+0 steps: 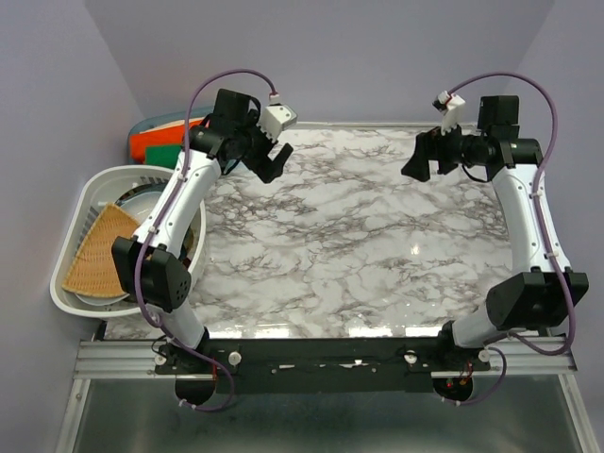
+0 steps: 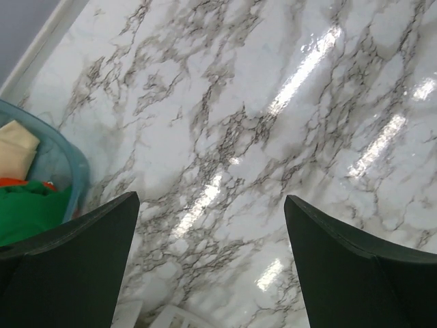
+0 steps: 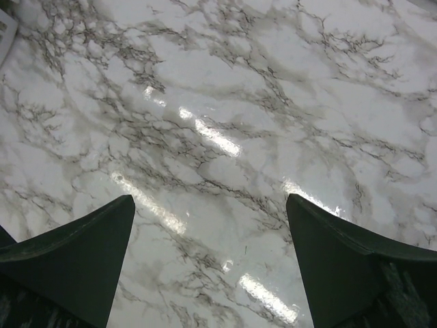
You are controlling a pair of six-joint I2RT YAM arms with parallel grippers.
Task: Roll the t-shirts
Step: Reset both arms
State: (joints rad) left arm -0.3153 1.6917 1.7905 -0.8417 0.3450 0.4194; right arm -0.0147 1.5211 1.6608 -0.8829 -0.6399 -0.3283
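Worktop (image 1: pixel 349 245): white marble pattern with grey veining, with glare streaks in both wrist views. No t-shirt lies on it.

Arms: 2, bolted at the near edge.
- Left arm (image 1: pixel 175 203) reaches toward the far-left corner. Left jaws are raised above the worktop, spread wide and holding nothing. In the left wrist view, bare marble fills the gap between the 2 dark fingers (image 2: pixel 75 266).
- Right arm (image 1: pixel 528 217) reaches toward the far-right area. Right jaws are also raised, spread wide and holding nothing. The right wrist view shows only marble between its fingers (image 3: pixel 355 266).
- The 2 sets of jaws are well apart and face each other across the far half of the worktop.

Task items: the green t-shirt (image 2: pixel 27 208) sits inside a teal bin (image 2: pixel 75 171) on the far-left corner of the worktop, beside the left jaws but not touching them. Orange-red fabric (image 2: pixel 20 182) lies against the green t-shirt, and beige fabric (image 2: pixel 17 147) lies past that in the same bin. From the top view, the green (image 1: pixel 162 154) and orange-red (image 1: pixel 156 142) pieces show behind the left arm. Whether any of them is rolled cannot be told.

Other items: a white slotted laundry basket (image 1: pixel 71 226) stands on the left end of the worktop, near the left arm. It holds a tan textured cloth (image 1: pixel 99 250) folded to a wedge shape.
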